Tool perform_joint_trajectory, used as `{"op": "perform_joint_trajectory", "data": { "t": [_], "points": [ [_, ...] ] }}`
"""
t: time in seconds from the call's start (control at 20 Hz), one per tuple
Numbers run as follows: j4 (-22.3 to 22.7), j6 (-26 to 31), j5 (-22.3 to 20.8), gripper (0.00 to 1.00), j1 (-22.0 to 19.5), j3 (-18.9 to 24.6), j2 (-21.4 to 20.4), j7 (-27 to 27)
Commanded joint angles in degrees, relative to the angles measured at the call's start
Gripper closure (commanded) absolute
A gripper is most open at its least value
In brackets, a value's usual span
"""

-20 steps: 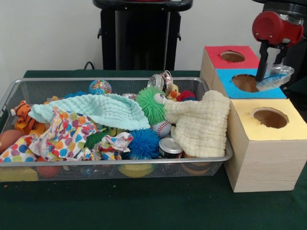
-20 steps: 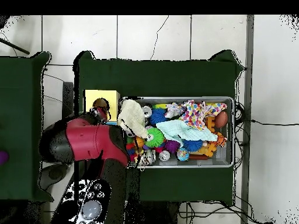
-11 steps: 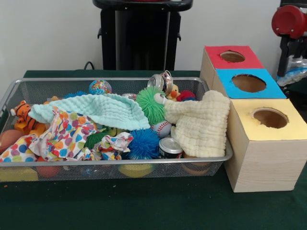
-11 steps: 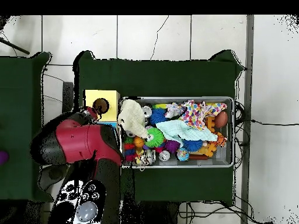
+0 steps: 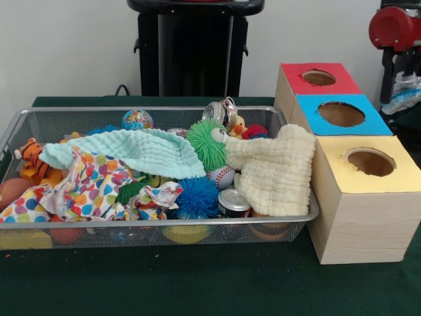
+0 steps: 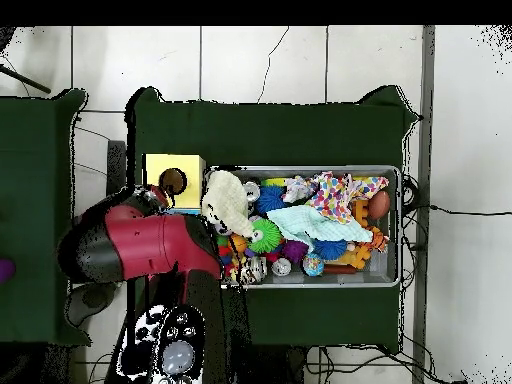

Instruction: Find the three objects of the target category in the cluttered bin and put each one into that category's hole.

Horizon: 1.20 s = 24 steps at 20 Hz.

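Barely see my hand (image 5: 402, 82): cut off at the frame edge, clear wrapper (image 5: 402, 99) at it, grip unclear. Cloths (image 5: 273, 168) cover much of the bin (image 5: 151, 224).

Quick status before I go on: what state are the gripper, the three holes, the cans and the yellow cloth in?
gripper: shut on crumpled clear plastic, held up beside the boxes
red hole: open, nothing sticking out
blue hole: open, nothing sticking out
yellow hole: open, nothing sticking out
silver can: upright
crushed can: dented, tilted
yellow cloth: draped at the end of the bin
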Motion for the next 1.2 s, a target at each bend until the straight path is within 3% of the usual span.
{"op": "perform_joint_trajectory", "data": {
  "t": [0.05, 0.65, 1.2],
  "points": [
    [5.91, -1.25, -3.96, 0.0, -3.73, 6.74, -0.13, 3.17],
    [9.0, -1.73, -4.8, 0.0, -9.01, 11.64, -2.56, 1.51],
    [11.3, 1.57, -5.71, 0.0, -15.38, 17.49, -6.02, -0.51]
  ]
}}
